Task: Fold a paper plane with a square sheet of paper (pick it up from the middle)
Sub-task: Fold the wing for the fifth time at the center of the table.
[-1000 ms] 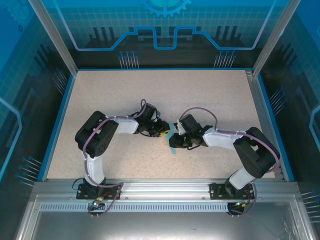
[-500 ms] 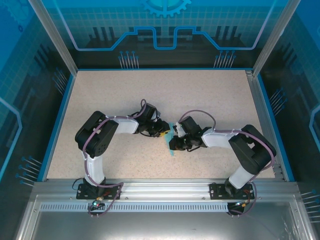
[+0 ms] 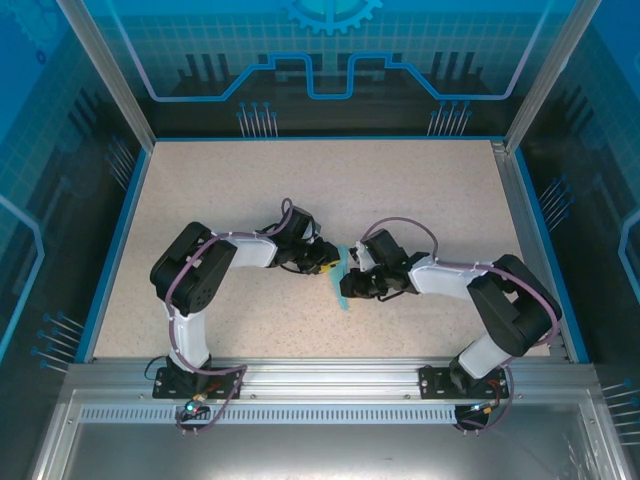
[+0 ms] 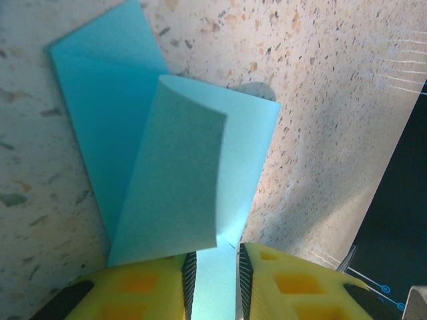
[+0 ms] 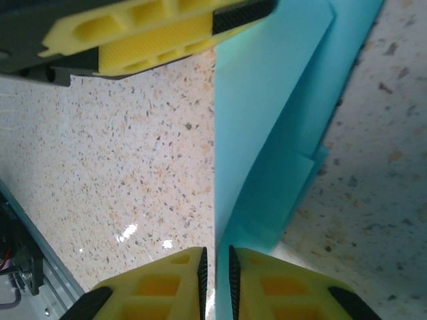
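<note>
The sheet of paper (image 3: 343,284) is folded into a narrow light-blue strip of several layers, held between the two arms at mid-table. In the left wrist view the paper (image 4: 193,173) shows overlapping flaps, one running into the gap of my left gripper (image 4: 213,287), whose jaws stand slightly apart around it. My left gripper (image 3: 329,266) comes in from the left. In the right wrist view the paper (image 5: 280,113) stands on edge, and my right gripper (image 5: 215,287) is part open around its near edge. My right gripper (image 3: 354,284) comes in from the right.
The speckled beige table (image 3: 300,190) has a blue rim (image 3: 118,240) and metal frame posts at its corners. The left arm's yellow finger (image 5: 153,33) shows at the top of the right wrist view, close to the paper's far end.
The right arm shifted slightly left and then eased back. The paper's lower end moved a little with it. The left arm stayed put.
</note>
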Available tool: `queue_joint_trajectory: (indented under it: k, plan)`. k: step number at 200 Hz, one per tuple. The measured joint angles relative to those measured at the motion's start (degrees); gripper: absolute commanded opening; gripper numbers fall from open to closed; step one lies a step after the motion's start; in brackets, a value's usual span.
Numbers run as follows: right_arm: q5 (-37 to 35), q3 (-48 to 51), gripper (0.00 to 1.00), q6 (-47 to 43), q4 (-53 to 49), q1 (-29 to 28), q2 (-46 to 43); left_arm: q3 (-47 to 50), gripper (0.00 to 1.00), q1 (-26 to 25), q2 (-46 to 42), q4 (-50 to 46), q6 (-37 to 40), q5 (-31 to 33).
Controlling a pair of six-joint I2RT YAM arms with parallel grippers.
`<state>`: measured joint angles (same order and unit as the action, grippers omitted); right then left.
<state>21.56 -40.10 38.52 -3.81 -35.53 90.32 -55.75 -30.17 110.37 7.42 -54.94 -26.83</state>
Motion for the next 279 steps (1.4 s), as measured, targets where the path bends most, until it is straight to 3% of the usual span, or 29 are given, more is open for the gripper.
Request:
queue_joint_trajectory:
  k: [31,139,175,212,279]
  plan:
    - [0.9,0.0,0.07,0.6,0.7,0.4,0.7,0.0,0.28,0.0,0.0,0.0,0.0,0.0]
    - [4.9,-0.1,0.14,0.5,3.0,0.5,3.9,0.0,0.28,0.0,0.0,-0.2,0.0,0.0]
    - [5.0,-0.1,0.14,0.5,2.4,0.4,3.9,0.0,0.28,0.0,0.0,-0.2,0.0,0.0]
    - [5.1,-0.1,0.07,0.6,2.3,0.5,3.9,0.0,0.28,0.0,0.0,-0.2,0.0,0.0]
    - [6.3,-1.1,0.08,0.5,2.6,0.4,7.4,0.0,0.28,0.0,0.0,-0.3,0.0,0.0]
